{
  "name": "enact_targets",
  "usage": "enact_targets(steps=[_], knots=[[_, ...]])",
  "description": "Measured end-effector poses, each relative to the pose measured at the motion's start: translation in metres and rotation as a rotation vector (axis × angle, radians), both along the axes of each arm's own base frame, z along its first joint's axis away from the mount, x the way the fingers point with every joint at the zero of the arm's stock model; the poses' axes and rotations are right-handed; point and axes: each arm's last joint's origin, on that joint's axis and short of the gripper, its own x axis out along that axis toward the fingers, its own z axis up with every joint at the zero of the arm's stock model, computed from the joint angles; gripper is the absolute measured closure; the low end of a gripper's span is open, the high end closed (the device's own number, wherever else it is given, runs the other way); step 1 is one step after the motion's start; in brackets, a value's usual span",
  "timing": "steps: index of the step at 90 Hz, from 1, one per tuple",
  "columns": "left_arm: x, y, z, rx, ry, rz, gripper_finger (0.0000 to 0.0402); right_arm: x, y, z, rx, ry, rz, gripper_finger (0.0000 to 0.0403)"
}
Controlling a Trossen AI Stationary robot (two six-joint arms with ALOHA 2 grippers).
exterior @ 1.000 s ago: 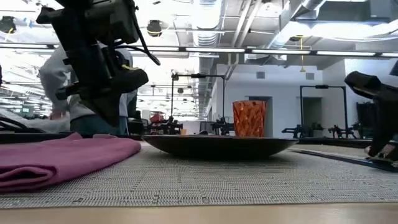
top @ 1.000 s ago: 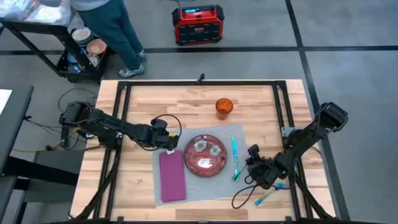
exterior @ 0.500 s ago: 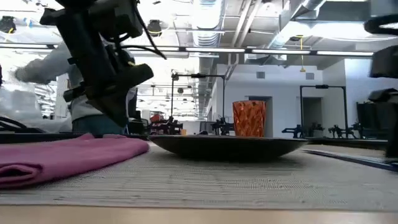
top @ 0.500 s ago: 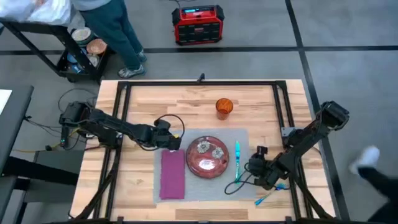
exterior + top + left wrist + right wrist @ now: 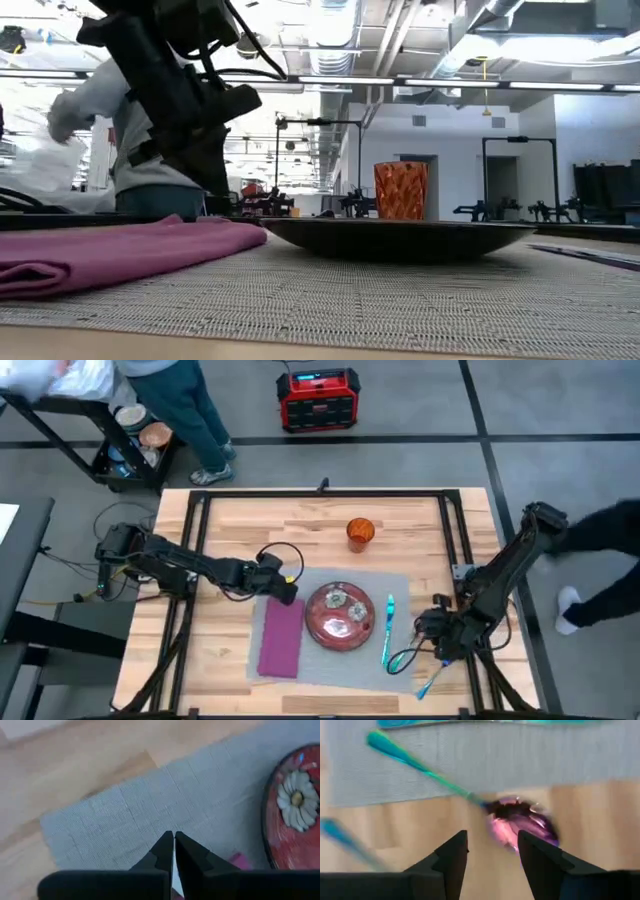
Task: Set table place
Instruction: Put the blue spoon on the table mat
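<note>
While the high view puts the grey placemat (image 5: 330, 628) at counter (image 5: 250, 525) centre, left gripper (image 5: 284, 592) is near its 10 o'clock corner, jaws narrow. Right wrist view: right gripper (image 5: 490, 850) jaws wide over a spoon (image 5: 520, 822); dragging the mat risks sliding the plate (image 5: 340, 617).

One wooden table (image 5: 230, 530). One grey placemat (image 5: 318, 660). One red plate (image 5: 341, 616) with two flowers painted on. One purple napkin (image 5: 281, 636). One orange cup (image 5: 360, 533). Three teal cutlery pieces: one (image 5: 387, 630) on mat, two off right edge. Two robot arms. One red box (image 5: 318, 399) on floor.
</note>
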Motion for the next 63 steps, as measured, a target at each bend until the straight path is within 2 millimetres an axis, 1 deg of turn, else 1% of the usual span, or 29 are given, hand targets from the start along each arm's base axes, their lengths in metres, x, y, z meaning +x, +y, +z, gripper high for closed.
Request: enact_targets(steps=[5,13,18,23,31,39,44,55,63], knots=[[0.0,0.0,0.0,-0.016,0.001,-0.007,0.0401,-0.001,0.005,0.009,0.133,-0.062,-0.098,0.0239],[0.0,-0.001,0.0,-0.04,0.002,-0.02,0.0401,0.002,0.015,0.026,0.337,-0.258,-0.29,0.0239],[0.001,-0.001,0.0,-0.039,0.0,-0.034,0.0401,0.003,0.016,0.031,0.409,-0.355,-0.453,0.024],[0.001,-0.002,0.0,-0.035,0.003,-0.047,0.0401,0.002,0.015,0.03,0.437,-0.388,-0.583,0.0243],[0.001,-0.002,0.0,-0.035,0.015,-0.08,0.0401,-0.002,0.009,0.019,0.416,-0.332,-0.762,0.025],[0.001,-0.003,0.0,-0.028,0.037,-0.151,0.0401,-0.009,-0.001,0.004,0.297,-0.239,-0.919,0.0257],[0.001,-0.003,0.0,-0.023,0.05,-0.195,0.0401,-0.01,-0.006,0.0,0.234,-0.207,-0.942,0.0261],[0.0,-0.004,0.0,-0.034,0.073,-0.266,0.0401,-0.005,-0.011,0.0,0.221,-0.155,-0.967,0.0266],[0.0,-0.005,-0.001,-0.039,0.082,-0.301,0.0401,-0.008,-0.011,-0.001,0.213,-0.048,-0.942,0.0268]])
